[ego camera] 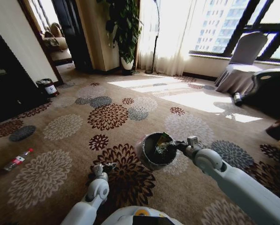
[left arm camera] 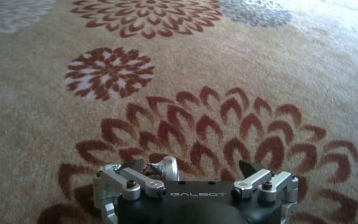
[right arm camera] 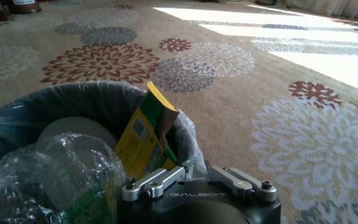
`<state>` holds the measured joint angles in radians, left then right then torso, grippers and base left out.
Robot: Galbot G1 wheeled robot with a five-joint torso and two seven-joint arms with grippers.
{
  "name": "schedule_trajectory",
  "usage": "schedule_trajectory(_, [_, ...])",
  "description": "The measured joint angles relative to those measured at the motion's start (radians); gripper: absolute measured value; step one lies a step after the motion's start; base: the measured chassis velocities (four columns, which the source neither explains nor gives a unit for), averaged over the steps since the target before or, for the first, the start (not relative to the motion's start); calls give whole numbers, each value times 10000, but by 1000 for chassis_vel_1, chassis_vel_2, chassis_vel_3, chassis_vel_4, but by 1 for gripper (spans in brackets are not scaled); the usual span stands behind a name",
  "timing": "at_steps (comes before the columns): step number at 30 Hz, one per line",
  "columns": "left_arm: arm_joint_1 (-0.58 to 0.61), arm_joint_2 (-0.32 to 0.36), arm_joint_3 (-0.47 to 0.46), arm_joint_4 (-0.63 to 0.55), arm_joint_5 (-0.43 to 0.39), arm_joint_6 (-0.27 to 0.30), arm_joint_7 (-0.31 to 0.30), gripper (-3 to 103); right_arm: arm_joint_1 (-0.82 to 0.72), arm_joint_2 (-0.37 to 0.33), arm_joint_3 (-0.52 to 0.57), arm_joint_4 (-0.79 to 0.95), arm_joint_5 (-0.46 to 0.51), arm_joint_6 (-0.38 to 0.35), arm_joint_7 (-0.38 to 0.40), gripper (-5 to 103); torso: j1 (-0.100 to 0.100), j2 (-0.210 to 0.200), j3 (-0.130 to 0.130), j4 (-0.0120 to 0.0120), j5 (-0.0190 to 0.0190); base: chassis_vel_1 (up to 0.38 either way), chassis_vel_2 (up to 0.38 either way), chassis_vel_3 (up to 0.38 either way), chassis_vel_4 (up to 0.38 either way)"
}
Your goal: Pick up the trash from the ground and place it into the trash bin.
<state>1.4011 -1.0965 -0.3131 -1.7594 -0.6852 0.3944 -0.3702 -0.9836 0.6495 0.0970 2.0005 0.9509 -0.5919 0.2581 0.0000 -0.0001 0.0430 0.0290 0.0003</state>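
The trash bin [ego camera: 144, 143], a dark round bucket with a greyish bag liner [right arm camera: 73, 88], stands on the flowered carpet just ahead of me. Inside it a yellow-green wrapper [ego camera: 163, 139] [right arm camera: 145, 135] stands upright against the rim beside crumpled clear plastic [right arm camera: 54, 172]. My right gripper [ego camera: 170, 146] [right arm camera: 197, 179] is shut on the bin's right rim, close to the wrapper. A clear plastic bottle [ego camera: 18, 160] with a red cap lies on the carpet far to the left. My left gripper [ego camera: 104, 167] [left arm camera: 191, 165] hangs low over a dark red carpet flower, open and holding nothing.
A second small bin [ego camera: 47, 87] sits by the dark doorway at the far left. At the back right a covered chair [ego camera: 243, 65] has a small can-like object [ego camera: 237, 98] at its foot. A potted plant [ego camera: 125, 28] stands by the curtains. Dark furniture lines the left edge [ego camera: 8, 89].
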Motion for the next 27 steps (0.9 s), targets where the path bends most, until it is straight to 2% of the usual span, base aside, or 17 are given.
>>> schedule_trajectory(1, [-7, 206, -47, 173, 172, 57, 502, 100, -55, -15, 53, 1, -4, 5, -7, 1, 0, 0, 0, -1, 0, -81, -73, 46, 19])
schedule_trajectory(2, [-71, 802, -180, 600, 525, 225, 1647, 100, -220, -56, 222, 2, -21, 16, -31, 1, 0, 0, 0, 0, 1, -30, -54, 11, -12])
schedule_trajectory(3, [-109, 982, -222, 714, 605, 251, 1969, 100, -306, -74, 310, 6, -33, 23, -54, 1, 0, 0, 0, 4, -3, 0, 0, 0, 0])
schedule_trajectory(4, [-109, 982, -222, 714, 605, 251, 1969, 100, -306, -74, 310, 6, -33, 23, -54, 1, 0, 0, 0, 4, -3, 0, 0, 0, 0])
schedule_trajectory(6, [-225, 1512, -451, 947, 796, 430, 3196, 100, -561, -126, 608, 24, -82, 44, -190, 1, 0, 0, 0, 12, -14, 0, 0, 0, 0])
schedule_trajectory(7, [-272, 1782, -540, 975, 909, 605, 3706, 100, -657, -144, 714, 24, -135, 74, -245, 1, 0, 0, 0, 14, -6, 0, 0, 0, 0])
schedule_trajectory(9, [-280, 1858, -553, 973, 938, 644, 3804, 100, -707, -150, 762, 24, -160, 87, -262, 1, 0, 0, 0, 15, -3, 0, 0, 0, 0])
schedule_trajectory(12, [-300, 2274, -578, 691, 795, 1211, 3968, 100, -931, -155, 1062, 20, -231, 107, -355, 1, 0, 0, 0, 6, -5, 0, 0, 0, 0])
schedule_trajectory(14, [-437, 2387, -581, 895, 765, 1327, 4196, 100, -1007, -156, 1149, 19, -265, 130, -395, 1, 0, 0, 0, 5, -1, 0, 0, 0, 0])
schedule_trajectory(17, [-646, 2447, -500, 1347, 888, 1168, 4553, 100, -1070, -160, 1206, 23, -275, 146, -424, 1, 0, 0, 0, 5, -1, 0, 0, 0, 0])
schedule_trajectory(19, [-1097, 2442, -344, 2128, 1231, 865, 5212, 100, -1113, -218, 1260, 47, -270, 148, -433, 1, 0, 0, 0, 12, -9, 0, 0, 0, 0])
schedule_trajectory(24, [-1706, 2349, -146, 2973, 1506, 591, 5583, 100, -1150, -301, 1334, 59, -241, 159, -441, 1, 0, 0, 0, 10, -6, 0, 0, 0, 0])
schedule_trajectory(27, [-2209, 2347, 18, 3642, 1808, 467, 6202, 100, -1205, -355, 1371, 59, -238, 169, -438, 1, 0, 0, 0, 6, -3, 0, 0, 0, 0])
